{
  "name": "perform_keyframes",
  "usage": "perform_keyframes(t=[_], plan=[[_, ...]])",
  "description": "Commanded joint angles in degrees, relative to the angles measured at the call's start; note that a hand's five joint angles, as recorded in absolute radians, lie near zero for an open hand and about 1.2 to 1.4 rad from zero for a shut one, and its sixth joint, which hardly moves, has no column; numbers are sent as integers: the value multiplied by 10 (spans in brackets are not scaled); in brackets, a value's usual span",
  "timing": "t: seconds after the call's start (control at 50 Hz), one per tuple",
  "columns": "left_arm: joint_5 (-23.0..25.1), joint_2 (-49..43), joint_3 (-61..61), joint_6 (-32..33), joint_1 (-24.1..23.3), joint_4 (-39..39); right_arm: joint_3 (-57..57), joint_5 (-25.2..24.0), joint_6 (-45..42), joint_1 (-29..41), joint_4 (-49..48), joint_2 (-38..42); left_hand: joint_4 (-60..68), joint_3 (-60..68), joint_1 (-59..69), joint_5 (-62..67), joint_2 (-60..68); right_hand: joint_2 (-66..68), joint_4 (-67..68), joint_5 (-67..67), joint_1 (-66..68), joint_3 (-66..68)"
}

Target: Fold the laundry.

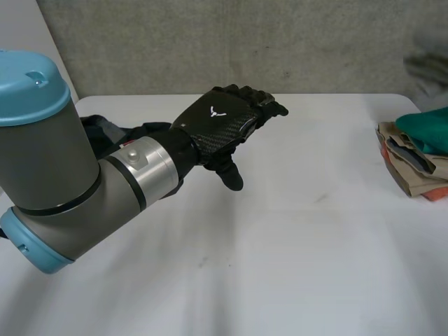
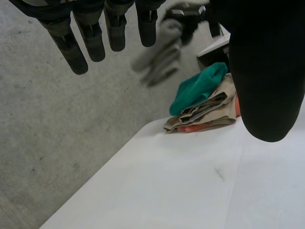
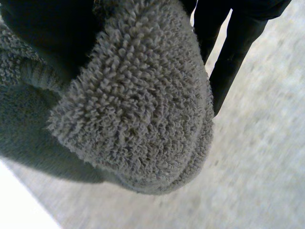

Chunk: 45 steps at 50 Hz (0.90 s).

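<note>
Head view shows the left robot hand [image 1: 217, 129] hanging above the white tabletop [image 1: 294, 245], near its middle, at the end of a grey arm with light-blue caps [image 1: 42, 161]. Its fingers [image 1: 262, 105] stretch out almost straight and its thumb [image 1: 229, 175] points down, so the hand is open and holds nothing. At the right edge of the tabletop lies a pile of clothes [image 1: 413, 168]: a teal cloth [image 1: 423, 133] on top, a tan cloth [image 1: 406, 175] under it and an orange cloth [image 1: 435, 194] at the bottom. Above and behind the pile, a blurred grey towel [image 1: 428, 68] is up in the air in front of the grey wall [image 1: 210, 42], clear of the tabletop and well apart from the left robot hand. Seen from the left wrist, the straight fingers [image 2: 90, 38] and the thumb [image 2: 267, 71] have nothing between them; beyond them the same pile [image 2: 205, 112] rests on the tabletop and the grey towel [image 2: 159, 57] hangs above it. Seen from the right wrist, the towel's looped pile [image 3: 133, 105] sits close under the palm of the right robot hand [image 3: 233, 52], a folded edge turned toward the camera. The towel is pinched between the hand's dark fingers on one side and its thumb [image 3: 43, 28] on the other, so this hand grips the towel.
</note>
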Motion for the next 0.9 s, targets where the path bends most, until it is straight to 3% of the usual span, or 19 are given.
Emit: perform_keyframes(t=[0.02, 0.14, 0.18, 0.34, 0.46, 0.56, 0.6, 0.66, 0.68, 0.76, 0.82, 0.84, 0.9], plan=[[0, 5, -3, -1, -6, 1, 10, -66, -7, -48, -92, 124, 9, 7, 9, -3, 9, 139, 99, 161, 212, 129], [0, 4, -8, 0, -13, 0, 39, -106, -6, -80, -122, 166, 10, 9, 11, -1, 11, 117, 78, 139, 191, 107], [0, 5, -12, 2, -14, 0, 54, -119, -12, -85, -122, 163, 10, 9, 11, -1, 11, 38, -1, 60, 112, 28], [0, 14, -13, 0, -19, 0, 114, -98, -12, -105, -61, 46, 10, 9, 11, -1, 11, -543, -583, -521, -470, -553], [0, 34, -13, 0, -26, 0, 145, -89, -24, -152, 78, -54, 9, 7, 9, -3, 9, -543, -583, -521, -470, -553], [0, 39, -13, -1, -26, 0, 148, -82, -114, -206, 187, -103, 9, 7, 9, -3, 9, -543, -583, -521, -470, -553], [1, 40, -13, -1, -26, 1, 142, -66, -155, -228, 224, -115, 9, 7, 9, -3, 9, -543, -583, -521, -470, -553], [0, 41, -10, -1, -27, 1, 112, -2, -248, -256, 273, -130, 9, 7, 9, -3, 9, -543, -583, -521, -470, -553], [0, 42, -8, -1, -27, 1, 88, 50, -295, -257, 285, -134, 9, 7, 9, -3, 9, -543, -583, -521, -470, -553], [-1, 55, -1, 0, -23, 7, 56, 171, -374, -245, 275, -146, 9, 7, 9, -3, 9, -543, -583, -521, -470, -553], [-5, 64, 8, -1, -20, 17, 57, 188, -374, -188, 233, -162, 9, 7, 9, -3, 9, -543, -583, -521, -470, -553], [-17, 71, 15, -1, -15, 24, 68, 183, -365, -137, 193, -180, 7, 5, 7, -4, 8, -543, -583, -521, -470, -553], [-60, 80, 24, 0, 2, 34, 106, 170, -345, -77, 136, -215, 5, 4, 6, -6, 6, -543, -583, -521, -470, -553]])
